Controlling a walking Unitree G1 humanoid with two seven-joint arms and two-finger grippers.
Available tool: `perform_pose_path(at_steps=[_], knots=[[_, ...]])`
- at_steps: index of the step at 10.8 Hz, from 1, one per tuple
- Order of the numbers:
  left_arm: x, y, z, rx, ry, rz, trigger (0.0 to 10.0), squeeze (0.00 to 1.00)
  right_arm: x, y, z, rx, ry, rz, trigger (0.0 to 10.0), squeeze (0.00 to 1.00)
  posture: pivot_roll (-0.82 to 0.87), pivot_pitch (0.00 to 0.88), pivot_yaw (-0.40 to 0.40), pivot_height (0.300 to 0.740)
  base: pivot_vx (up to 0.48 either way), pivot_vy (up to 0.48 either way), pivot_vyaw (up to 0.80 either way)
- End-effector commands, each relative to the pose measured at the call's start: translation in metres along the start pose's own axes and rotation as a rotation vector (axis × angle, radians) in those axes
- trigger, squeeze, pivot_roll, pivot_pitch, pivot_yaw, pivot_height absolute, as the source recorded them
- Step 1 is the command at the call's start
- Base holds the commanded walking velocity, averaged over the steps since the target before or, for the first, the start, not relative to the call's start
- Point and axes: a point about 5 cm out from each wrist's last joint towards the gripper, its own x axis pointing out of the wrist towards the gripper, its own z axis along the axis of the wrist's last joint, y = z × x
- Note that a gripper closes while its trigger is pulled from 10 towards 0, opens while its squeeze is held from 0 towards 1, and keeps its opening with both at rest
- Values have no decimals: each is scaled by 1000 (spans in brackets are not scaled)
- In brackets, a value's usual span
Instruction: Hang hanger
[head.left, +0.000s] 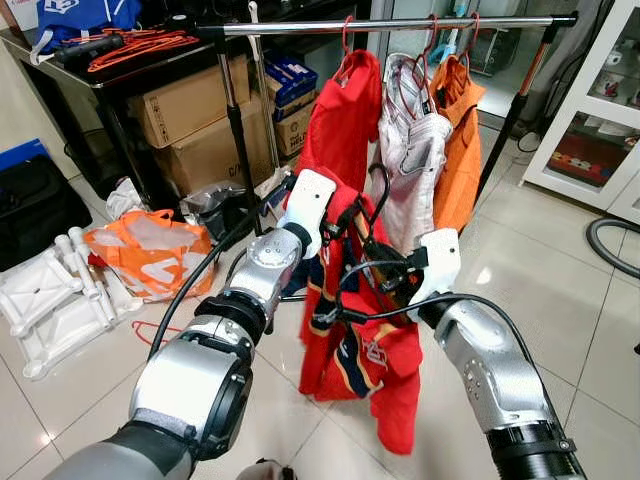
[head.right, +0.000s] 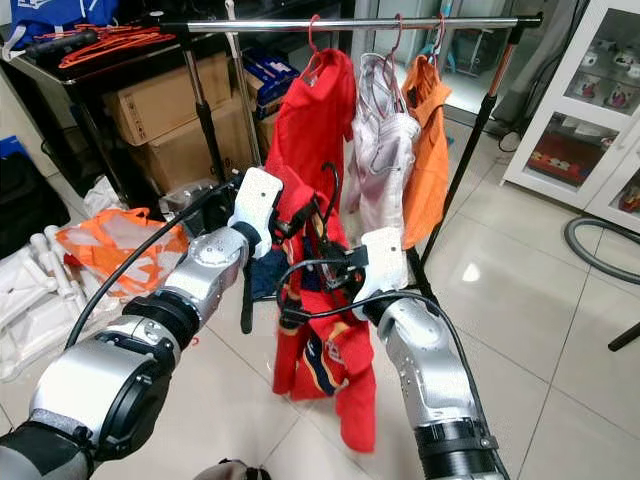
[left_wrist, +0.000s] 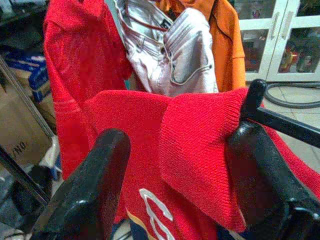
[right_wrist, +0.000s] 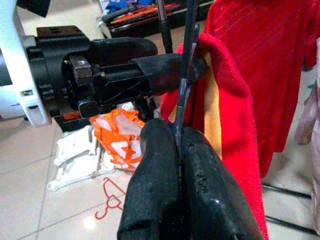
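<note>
Black hanger, carrying a red jersey: held below the clothes rail, hook up. Right gripper: fingers clamped on its wire. Left gripper: fingers apart around the jersey's shoulder. Judgement: raise level, then hook left of the red sweater.
</note>
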Motion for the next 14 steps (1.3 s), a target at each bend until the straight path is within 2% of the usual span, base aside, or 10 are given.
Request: perform_pose_path(at_steps=[1,2,3,8,14], knots=[[1,7,2,-13,29,21,10000,0,2,18,22,-20,-97,117,0,0,-129,0,63,740,0,0,0],[1,7,0,-21,51,11,3765,0,1,20,22,-16,-97,127,0,0,-130,0,64,740,0,0,0],[1,6,-1,-24,57,8,0,0,1,22,23,-10,-100,141,0,0,-133,0,66,740,0,0,0],[-1,1,-8,-66,56,-20,0,0,-2,26,21,-6,-71,177,0,0,-129,0,58,740,0,0,0],[-2,5,-5,-106,22,-35,0,0,-3,28,22,29,-61,215,0,0,-129,0,54,740,0,0,0]])
